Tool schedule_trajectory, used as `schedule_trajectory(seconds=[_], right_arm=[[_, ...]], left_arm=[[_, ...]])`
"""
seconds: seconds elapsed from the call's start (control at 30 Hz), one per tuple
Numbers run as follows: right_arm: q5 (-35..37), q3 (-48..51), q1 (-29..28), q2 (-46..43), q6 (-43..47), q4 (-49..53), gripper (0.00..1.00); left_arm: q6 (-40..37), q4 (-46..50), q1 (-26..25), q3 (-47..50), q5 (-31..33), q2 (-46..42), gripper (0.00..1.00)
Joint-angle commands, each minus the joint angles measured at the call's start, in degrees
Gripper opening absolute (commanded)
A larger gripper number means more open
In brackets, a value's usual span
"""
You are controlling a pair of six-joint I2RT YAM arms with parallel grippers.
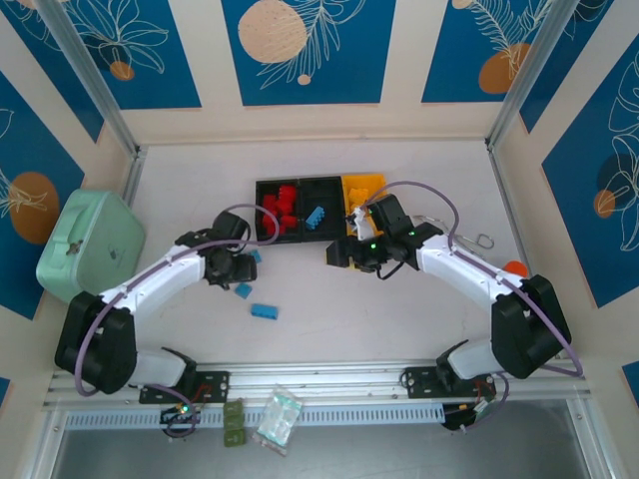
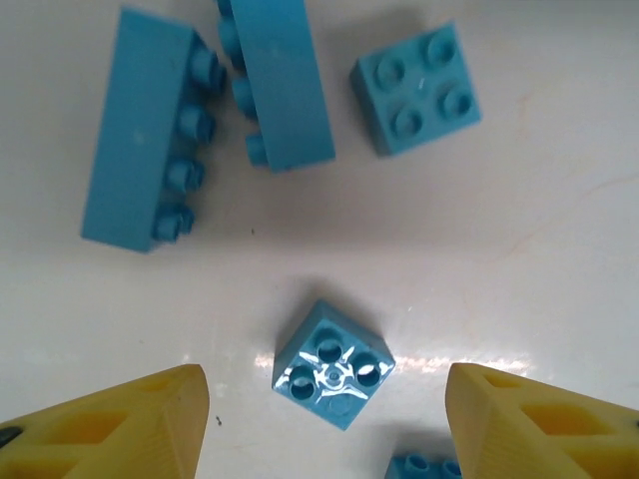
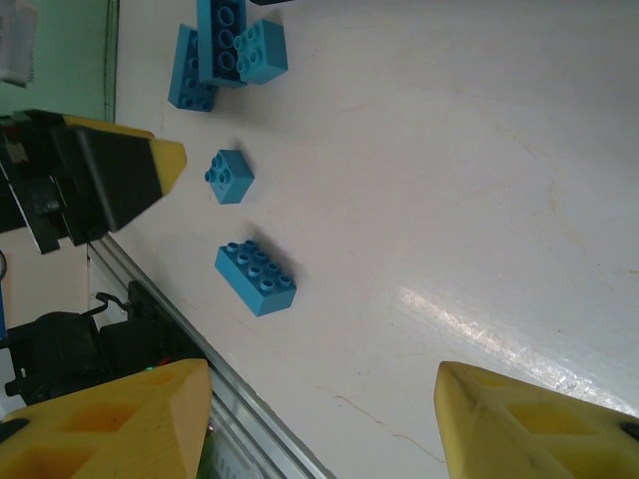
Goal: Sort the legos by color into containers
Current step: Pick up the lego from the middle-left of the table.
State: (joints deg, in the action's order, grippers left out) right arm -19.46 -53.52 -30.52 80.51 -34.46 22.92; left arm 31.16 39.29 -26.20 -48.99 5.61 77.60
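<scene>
Three joined containers stand at the back middle: the left black one holds red legos, the middle black one a light blue lego, the yellow one yellow legos. My left gripper is open over the table, and a small light blue lego lies between its fingers, touching neither. Three more blue legos lie just beyond it. My right gripper is open over bare table, with nothing between its fingers. A long blue lego and a small one lie ahead of it.
A mint-green lidded case sits at the left edge. A metal rail runs along the table's near edge, with small packets below it. The right arm reaches across in front of the yellow container. A wire hook lies at the right.
</scene>
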Motion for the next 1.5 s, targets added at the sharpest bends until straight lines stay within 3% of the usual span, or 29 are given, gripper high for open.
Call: schedule_trajectory(seconds=[0.0, 0.43, 0.57, 0.67, 0.87, 1.17, 1.47], right_arm=[[-0.45, -1.19, -0.06, 0.62, 1.4, 0.37, 0.61], [-0.23, -0.71, -0.06, 0.93, 0.48, 0.29, 0.61], [-0.24, -0.54, -0.01, 1.13, 0.22, 0.02, 0.61], [-0.05, -0.17, -0.02, 1.14, -0.02, -0.24, 0.61], [0.05, 0.6, 0.07, 1.05, -0.19, -0.76, 0.61], [-1.24, 2.05, 2.7, -0.49, 0.15, -0.64, 0.61], [4.64, 2.72, 9.0, -3.11, 0.14, 5.34, 0.61]], left_arm=[[0.16, -2.18, -1.64, 1.54, -2.29, 1.65, 0.66], [-3.25, -5.13, -3.99, 3.11, 1.47, 9.73, 0.67], [-3.21, -5.89, -4.0, 3.05, 1.59, 11.86, 0.58], [-3.12, -5.66, -4.07, 2.6, 1.19, 12.65, 0.45], [-2.77, -4.45, -4.3, 1.63, 0.9, 11.42, 0.29], [-2.24, -1.91, -4.39, -3.23, -0.7, 7.76, 0.24], [-2.6, 0.02, -6.49, -15.69, -3.32, 12.11, 0.24]])
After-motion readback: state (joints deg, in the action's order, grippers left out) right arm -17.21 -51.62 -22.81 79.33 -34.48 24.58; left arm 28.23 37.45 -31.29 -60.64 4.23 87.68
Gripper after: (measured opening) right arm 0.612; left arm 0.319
